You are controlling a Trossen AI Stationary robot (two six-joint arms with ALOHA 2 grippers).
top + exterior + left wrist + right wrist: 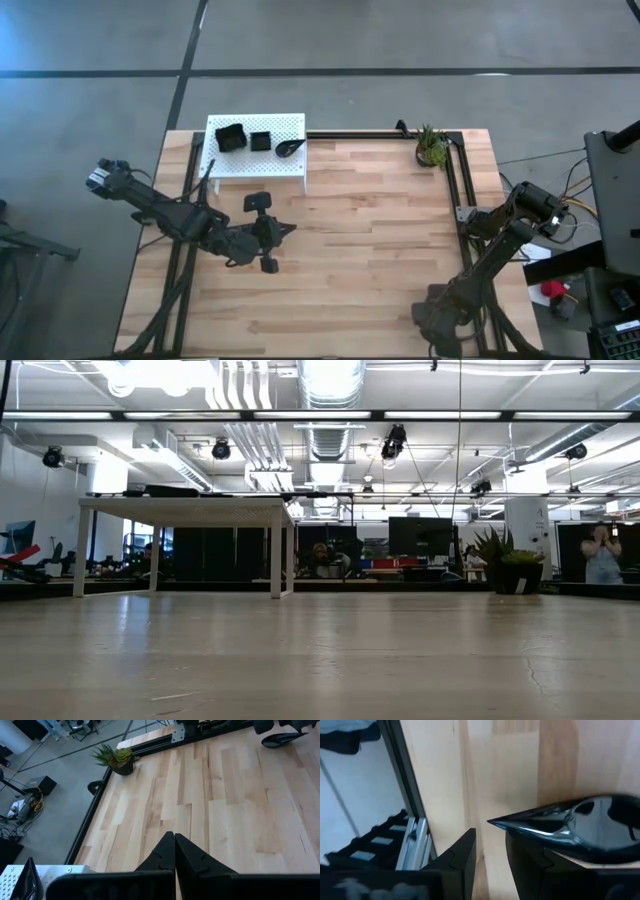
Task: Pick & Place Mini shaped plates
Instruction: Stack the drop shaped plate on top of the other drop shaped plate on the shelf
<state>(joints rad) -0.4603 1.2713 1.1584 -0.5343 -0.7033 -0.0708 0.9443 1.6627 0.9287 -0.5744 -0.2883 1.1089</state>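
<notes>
We see a grey concrete floor [330, 35] crossed by dark lines around the wooden table [370, 260]; in the low view, ceiling lights [330, 372] shine above ducts; dark monitors [420, 535] stand behind.

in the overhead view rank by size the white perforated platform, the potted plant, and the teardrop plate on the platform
1. white perforated platform, clearly the largest.
2. potted plant.
3. teardrop plate, a bit smaller than the plant; it sits raised, nearer the camera, so the gap is unsure.
</notes>
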